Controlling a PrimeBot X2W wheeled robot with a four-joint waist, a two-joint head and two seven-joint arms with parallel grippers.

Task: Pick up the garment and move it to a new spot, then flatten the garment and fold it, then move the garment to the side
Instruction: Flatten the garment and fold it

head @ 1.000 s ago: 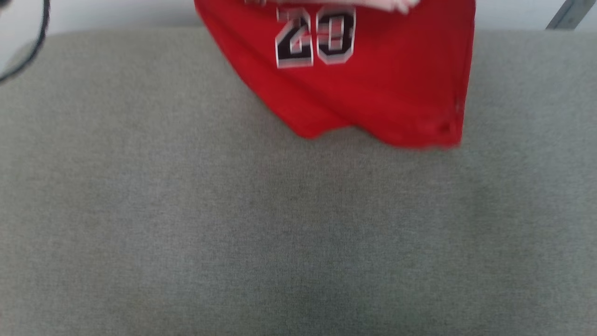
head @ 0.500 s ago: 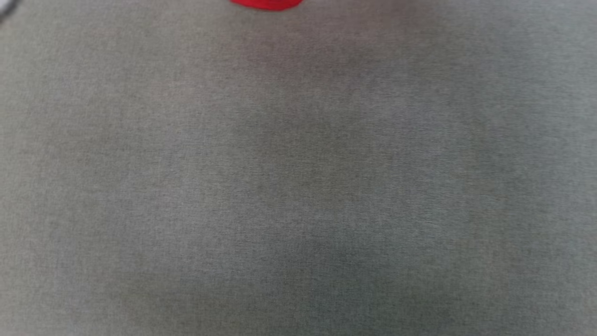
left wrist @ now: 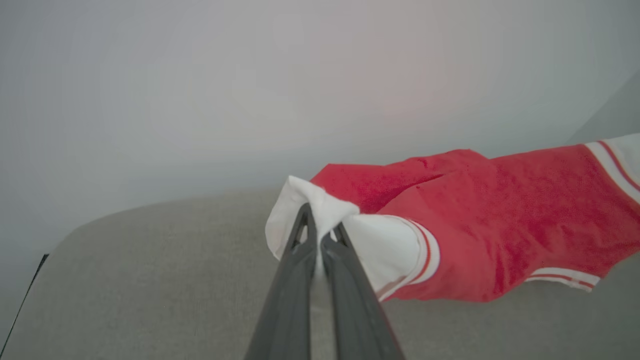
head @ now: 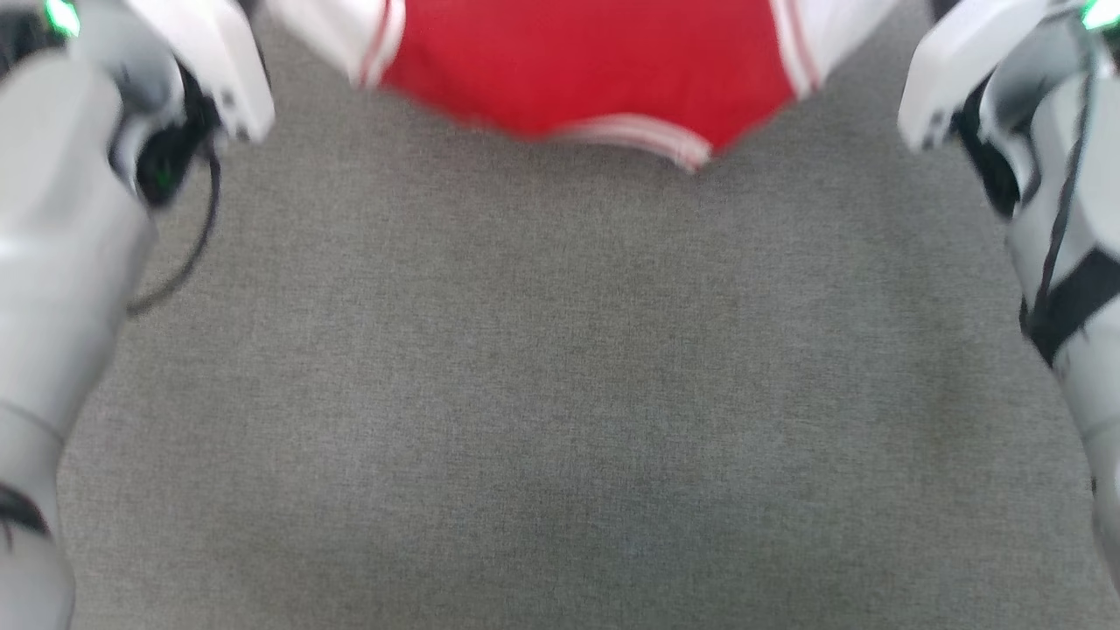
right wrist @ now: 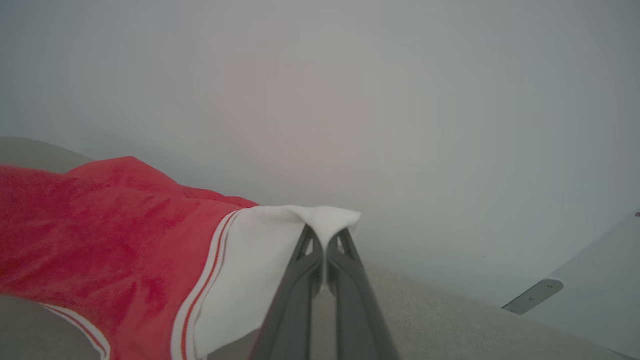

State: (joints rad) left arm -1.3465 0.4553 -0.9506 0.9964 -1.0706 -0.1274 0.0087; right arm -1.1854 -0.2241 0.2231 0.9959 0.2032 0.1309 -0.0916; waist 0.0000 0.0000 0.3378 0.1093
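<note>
Soft garment (head: 586, 70) slung between two pinching tools over the far part of the grey tabletop (head: 560, 394).
The left tool (left wrist: 322, 227) is pressed together on a fold of one white sleeve, and the right tool (right wrist: 326, 235) pinches the other sleeve the same way. Beyond them the red body sags and appears to rest on the tabletop. It looks light, limp and unbreakable, though thin pinches may slip. Sleeve ends or shoulder seams seem the best holds for spreading it.

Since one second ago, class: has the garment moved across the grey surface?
Cannot tell. The whole head view has shifted, so the camera moved; the grey surface gives no fixed mark to judge the garment against.
</note>
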